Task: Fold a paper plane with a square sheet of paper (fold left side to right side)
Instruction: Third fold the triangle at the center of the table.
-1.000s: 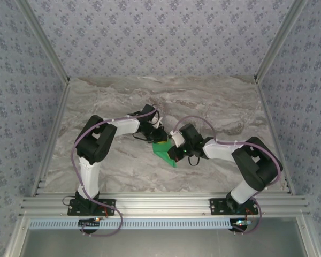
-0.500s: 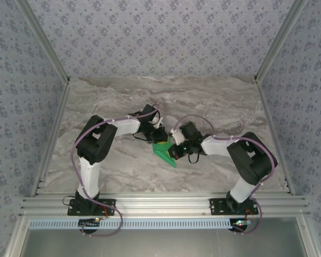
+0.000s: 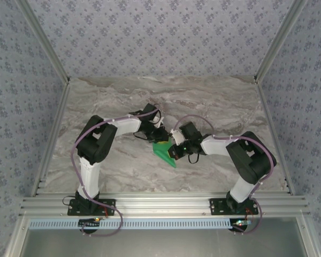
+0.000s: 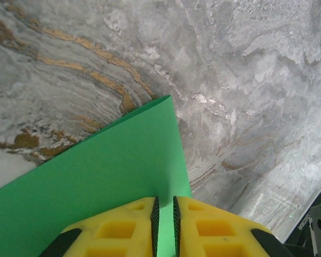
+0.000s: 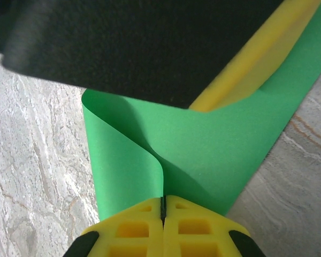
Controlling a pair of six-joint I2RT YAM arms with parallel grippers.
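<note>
The square sheet of paper [image 3: 163,153] is bright green and lies partly folded at the table's middle, between my two grippers. My right gripper [image 5: 163,199] is shut on a curled-up edge of the paper [image 5: 214,144], lifting one flap into a soft bend. In the top view the right gripper [image 3: 175,151] sits at the sheet's right side. My left gripper [image 4: 164,199] hovers over the flat paper [image 4: 107,166] near its far corner. Its jaws stand a narrow gap apart, with green showing through. From above, the left gripper [image 3: 160,139] is at the sheet's far edge.
The marble-patterned table [image 3: 107,101] is bounded by patterned walls and an aluminium rail [image 3: 160,203] at the near edge. The left gripper's black body and a yellow finger [image 5: 257,59] hang close above the paper in the right wrist view.
The right arm's elbow and forearm have swung slightly left, bringing the gripper a little closer over the paper. The left arm has hardly moved.
</note>
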